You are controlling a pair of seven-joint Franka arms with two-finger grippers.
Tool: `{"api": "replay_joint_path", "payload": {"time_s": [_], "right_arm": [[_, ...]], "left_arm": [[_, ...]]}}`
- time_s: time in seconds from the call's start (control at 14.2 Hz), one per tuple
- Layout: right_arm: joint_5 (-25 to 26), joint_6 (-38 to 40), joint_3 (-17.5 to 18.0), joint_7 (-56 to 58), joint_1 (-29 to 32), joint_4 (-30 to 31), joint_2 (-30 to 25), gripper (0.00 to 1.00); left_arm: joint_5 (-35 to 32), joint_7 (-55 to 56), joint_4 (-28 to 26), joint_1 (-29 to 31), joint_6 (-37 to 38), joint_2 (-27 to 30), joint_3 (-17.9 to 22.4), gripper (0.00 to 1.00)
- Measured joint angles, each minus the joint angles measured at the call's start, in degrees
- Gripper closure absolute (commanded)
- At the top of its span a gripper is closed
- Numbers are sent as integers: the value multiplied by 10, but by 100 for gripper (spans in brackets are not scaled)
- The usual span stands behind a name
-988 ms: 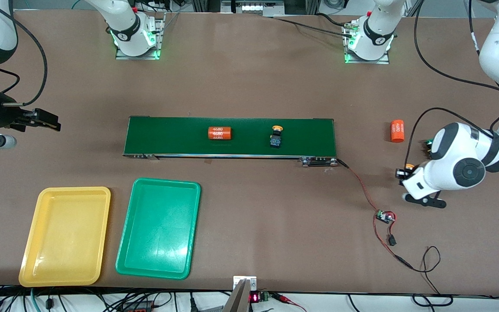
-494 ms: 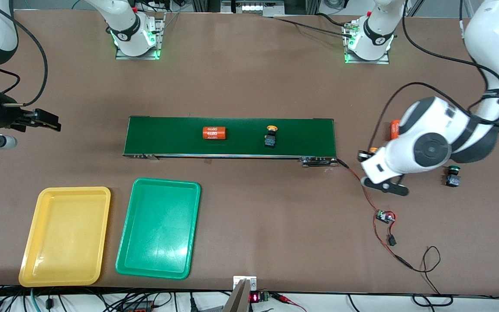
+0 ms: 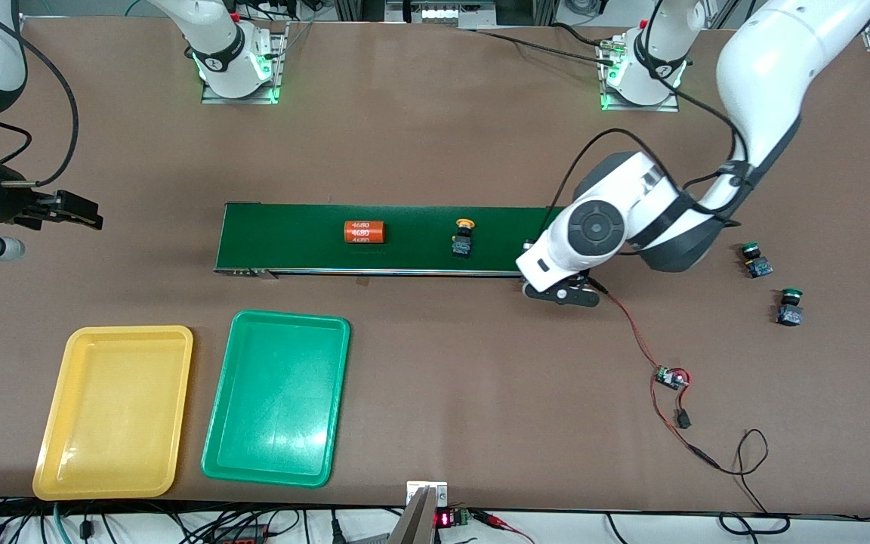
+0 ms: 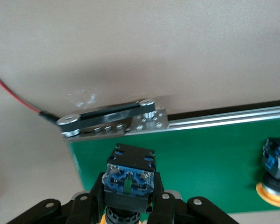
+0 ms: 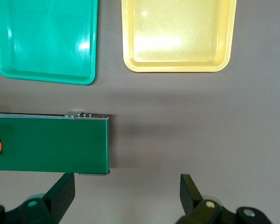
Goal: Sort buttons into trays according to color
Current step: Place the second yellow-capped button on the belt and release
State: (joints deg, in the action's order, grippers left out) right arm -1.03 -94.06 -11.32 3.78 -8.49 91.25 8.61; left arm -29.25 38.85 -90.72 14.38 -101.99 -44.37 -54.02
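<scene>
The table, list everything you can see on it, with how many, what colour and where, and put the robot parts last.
Yellow-capped buttons: two; one lying on the conveyor belt, one held in the left pincer.
Green-capped buttons: two, on the table toward the left arm's end.
Orange cylinder: one, on the belt.
Conveyor belt: one, dark green, mid-table.
Yellow tray: one, toward the right arm's end.
Green tray: one, beside the yellow tray.
Circuit board with red wires: one, beside the belt's end.
Left pincer: shut on a button, over the belt's end.
Right pincer: open, waiting.

White arms, black cabled joints
</scene>
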Motion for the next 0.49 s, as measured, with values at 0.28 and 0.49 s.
{"api": "replay_joint_path", "payload": {"time_s": [0.28,0.49], "right_arm": [[0,0,0,11,0,0,0,0],[-12,-1,0,13,4,0,1,0]], "left_arm": [[0,23,-13,-5,-1,-24,16,83],[0,38,-33,-6,-1,-27,16,77]]}}
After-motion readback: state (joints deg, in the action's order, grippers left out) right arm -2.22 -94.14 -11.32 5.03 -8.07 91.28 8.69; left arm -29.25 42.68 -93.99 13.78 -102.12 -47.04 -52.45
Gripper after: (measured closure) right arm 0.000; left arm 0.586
